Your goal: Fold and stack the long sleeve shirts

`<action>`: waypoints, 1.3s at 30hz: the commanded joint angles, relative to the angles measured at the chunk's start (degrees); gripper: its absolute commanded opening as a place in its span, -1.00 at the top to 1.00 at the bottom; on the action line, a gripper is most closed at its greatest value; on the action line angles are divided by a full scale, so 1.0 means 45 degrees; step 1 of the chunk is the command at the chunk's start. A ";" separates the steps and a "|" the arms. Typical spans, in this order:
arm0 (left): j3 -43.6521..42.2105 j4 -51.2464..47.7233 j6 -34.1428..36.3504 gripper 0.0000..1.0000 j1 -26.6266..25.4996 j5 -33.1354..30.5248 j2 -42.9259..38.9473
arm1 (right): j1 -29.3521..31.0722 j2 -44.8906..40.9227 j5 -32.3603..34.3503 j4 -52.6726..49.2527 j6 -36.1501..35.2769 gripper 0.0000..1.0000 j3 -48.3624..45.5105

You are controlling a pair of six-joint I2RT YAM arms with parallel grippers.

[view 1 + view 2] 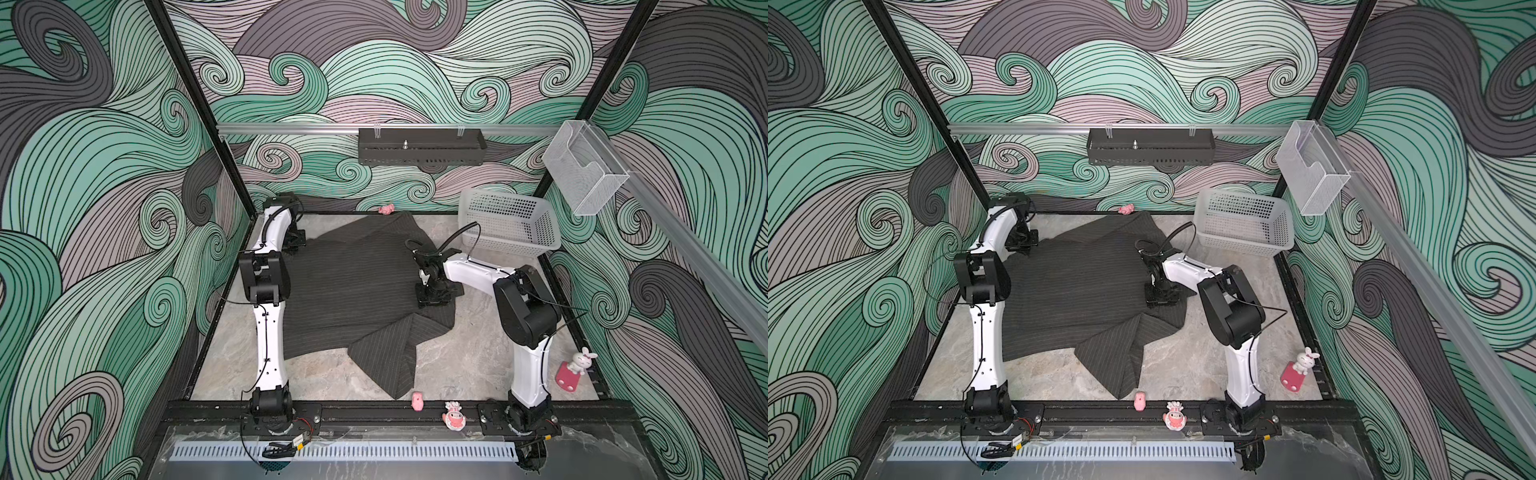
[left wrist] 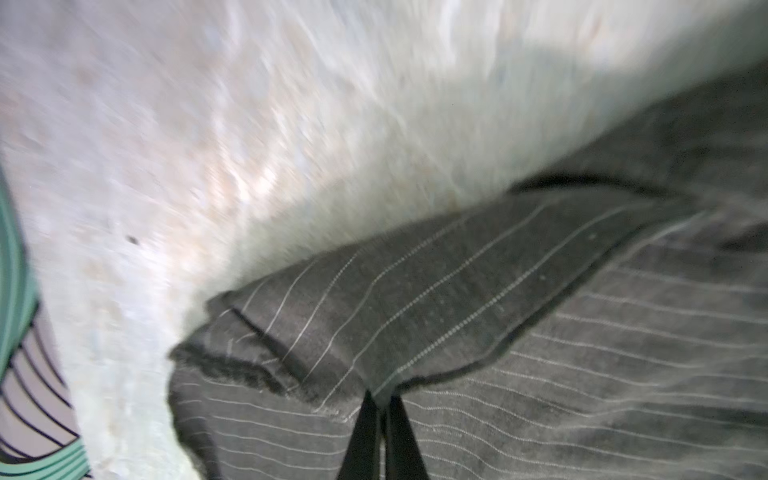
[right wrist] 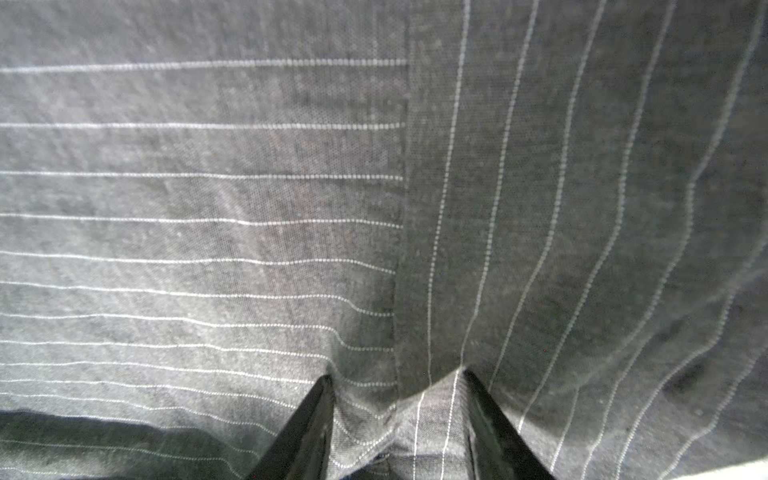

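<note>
Shirt (image 1: 353, 282), long axis left-to-right

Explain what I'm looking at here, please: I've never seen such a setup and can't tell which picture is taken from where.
Two robot arms, the left arm and the right arm, are bolted to the near edge of a marble-look table. Each ends in a two-fingered gripper. The two wide pictures come from one camera head above, looking down, so they are nearly the same. The two close-ups come from cameras on the wrists, looking past the fingers. On the table lies a dark pinstriped shirt, spread out with parts folded over, near a white basket. The left gripper is shut on the edge of a cloth flap. The right gripper has cloth bunched between its parted fingers; whether it grips or only presses is unclear.
</note>
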 commanded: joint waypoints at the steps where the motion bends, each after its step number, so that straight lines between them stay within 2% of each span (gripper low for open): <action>1: 0.1811 0.0057 0.0232 0.89 0.0351 -0.0677 0.0554 | -0.0076 0.0808 0.0133 -0.1028 -0.0169 0.00 -0.0402; 3: 0.2925 -0.0094 0.0178 0.79 0.0561 -0.0953 0.1206 | -0.0091 0.0768 0.0210 -0.1181 -0.0176 0.00 -0.0353; 4: 0.3157 0.0011 0.0152 0.65 0.0665 -0.1082 0.1386 | -0.0090 0.0729 0.0211 -0.1236 -0.0162 0.00 -0.0323; 7: 0.3026 0.0448 -0.0064 0.19 0.0886 -0.1335 0.1429 | -0.0074 0.0585 0.0212 -0.1392 -0.0132 0.00 -0.0249; 10: 0.2339 0.1034 -0.0439 -0.01 0.0934 -0.1231 0.0599 | -0.0083 0.0187 0.0213 -0.1399 -0.0087 -0.01 -0.0120; 12: 0.1402 0.1518 -0.0515 -0.04 0.0931 -0.0303 -0.0580 | -0.0091 -0.0119 0.0241 -0.1396 -0.0086 -0.02 0.0110; 15: -0.1119 0.2260 -0.1100 -0.04 0.0782 0.1655 -0.2787 | -0.0180 -0.0570 0.0357 -0.1405 0.0033 -0.06 0.0408; 20: -0.7658 0.3287 -0.2425 0.00 0.0477 0.4129 -0.5806 | -0.0706 -0.0457 0.0481 -0.1380 0.0170 -0.06 0.0571; 22: -0.9569 0.3673 -0.2846 0.01 0.0501 0.4540 -0.6163 | -0.0954 -0.0223 0.0439 -0.1198 0.0181 -0.05 0.0561; 24: -1.0600 0.3798 -0.3043 0.01 0.0555 0.4825 -0.6201 | -0.1119 -0.0047 0.0502 -0.0861 0.0225 -0.04 0.0577; 26: -1.1226 0.4265 -0.3131 0.00 0.0662 0.4126 -0.6023 | -0.1295 0.0196 0.0601 -0.0703 0.0249 -0.03 0.0754; 29: -1.0430 0.3208 -0.2859 0.00 0.0909 0.3827 -0.4753 | -0.1600 0.0553 0.0492 -0.0535 0.0334 -0.02 0.0937; 33: -0.9490 0.3051 -0.2725 0.00 0.0960 0.3742 -0.3596 | -0.1904 0.1256 0.0298 -0.0412 0.0481 0.00 0.1292; 35: -0.8426 0.2679 -0.2597 0.00 0.0972 0.3816 -0.2803 | -0.1985 0.1653 0.0260 -0.0409 0.0535 0.01 0.1659; 39: -0.4769 0.1281 -0.2199 0.00 0.0961 0.4074 -0.0854 | -0.2199 0.2508 0.0221 -0.0548 0.0654 0.02 0.2703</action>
